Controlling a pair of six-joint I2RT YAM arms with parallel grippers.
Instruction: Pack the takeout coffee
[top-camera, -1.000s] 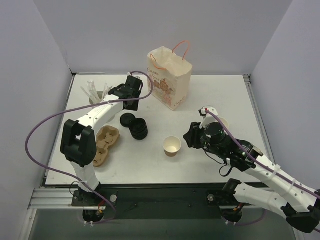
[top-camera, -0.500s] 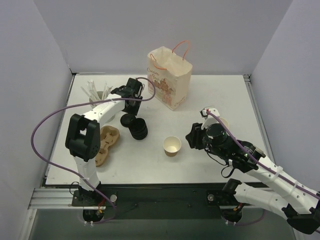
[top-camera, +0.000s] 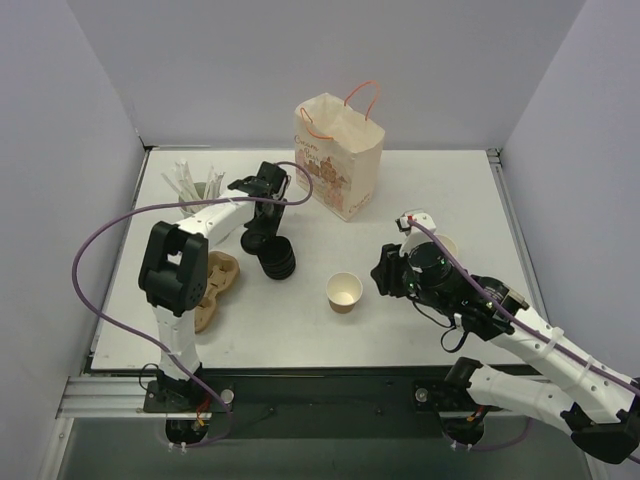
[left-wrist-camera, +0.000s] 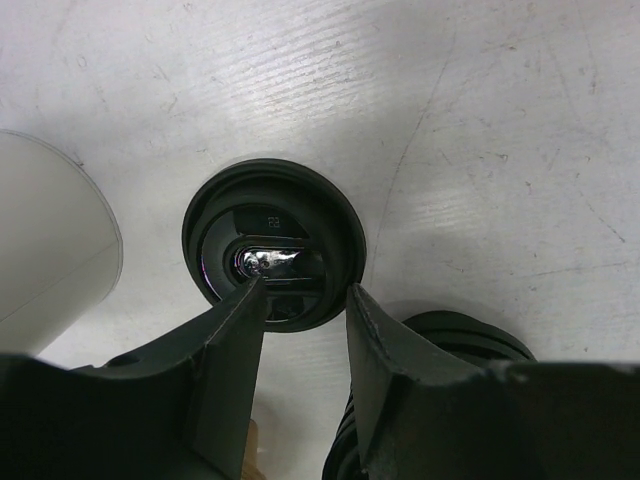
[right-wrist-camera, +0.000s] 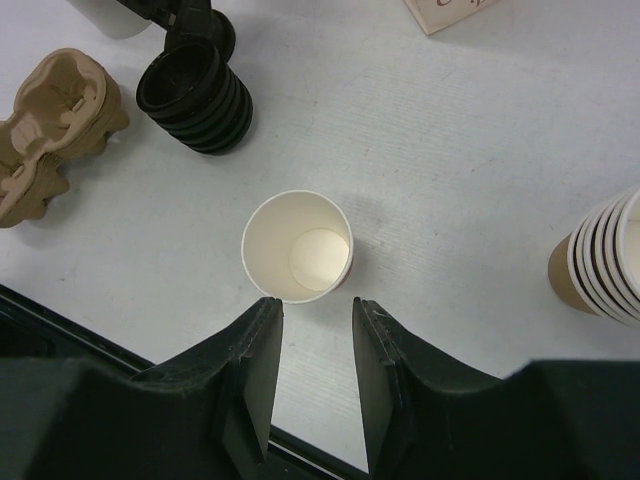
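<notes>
Left gripper (left-wrist-camera: 305, 292), fingers apart, should pinch the loose lid (left-wrist-camera: 272, 222) squarely, avoiding the lid stack (left-wrist-camera: 465, 345) at five o'clock; right gripper (right-wrist-camera: 316, 305), fingers also apart, hovers by the cup (right-wrist-camera: 297, 245).

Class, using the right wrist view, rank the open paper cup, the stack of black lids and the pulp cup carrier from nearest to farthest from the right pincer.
1. Open paper cup, just ahead of the right pincer.
2. Stack of black lids, upper left.
3. Pulp cup carrier, far left edge.
</notes>
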